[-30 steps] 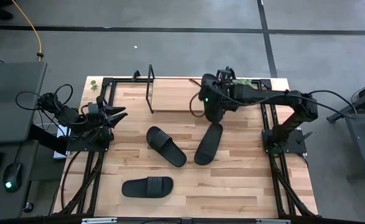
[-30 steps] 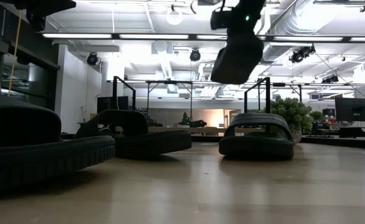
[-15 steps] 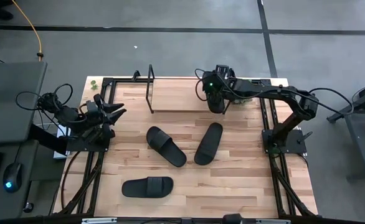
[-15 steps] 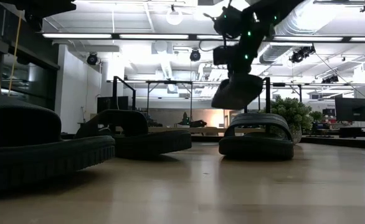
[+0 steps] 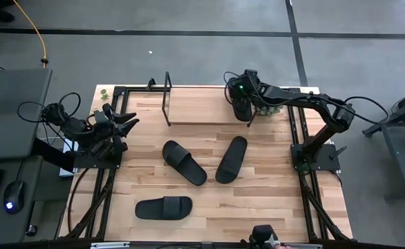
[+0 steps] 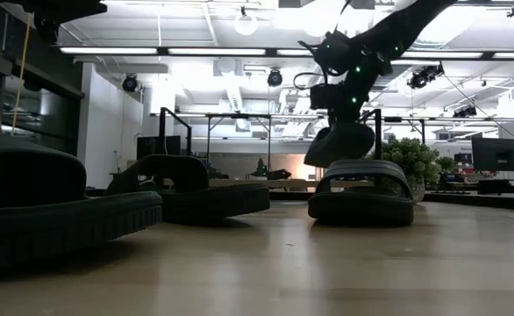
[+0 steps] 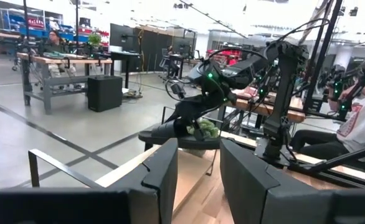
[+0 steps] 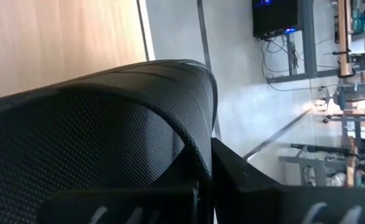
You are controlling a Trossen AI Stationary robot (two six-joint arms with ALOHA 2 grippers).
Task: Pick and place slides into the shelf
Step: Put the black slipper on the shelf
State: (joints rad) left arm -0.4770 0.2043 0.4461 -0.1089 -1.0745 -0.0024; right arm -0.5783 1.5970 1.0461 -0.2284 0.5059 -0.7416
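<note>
Three black slides lie sole-down on the tabletop: one (image 5: 184, 162) left of the middle, one (image 5: 231, 159) right of it, one (image 5: 163, 207) near the front edge. The fourth slide (image 6: 340, 143) hangs in my right gripper (image 5: 242, 105), which is shut on it over the right end of the shelf (image 5: 199, 107). The shelf is a light board with a black tube end frame (image 5: 166, 98), standing at the table's far edge. My left gripper (image 5: 123, 123) waits open at the table's left edge, touching nothing. My right gripper holds the fourth slide by its wide strap band (image 8: 192, 140), whose edge runs in between the two fingers (image 8: 248, 180). It comes at the slide from above. The slide is lifted clear and tilted, just above the shelf board (image 8: 58, 43).
Black rails (image 5: 296, 138) run along both sides of the tabletop. A small green plant (image 6: 410, 158) stands by the far right corner, to the right of the shelf. Bare wood (image 5: 271, 200) lies at the front right. A person (image 7: 363, 106) sits beyond the table.
My right gripper has carried the slide a little further toward the far edge, over the shelf's right end, and has come down. The slide has turned in the hold and hangs lower than before. The three slides on the table have stayed where they were.
</note>
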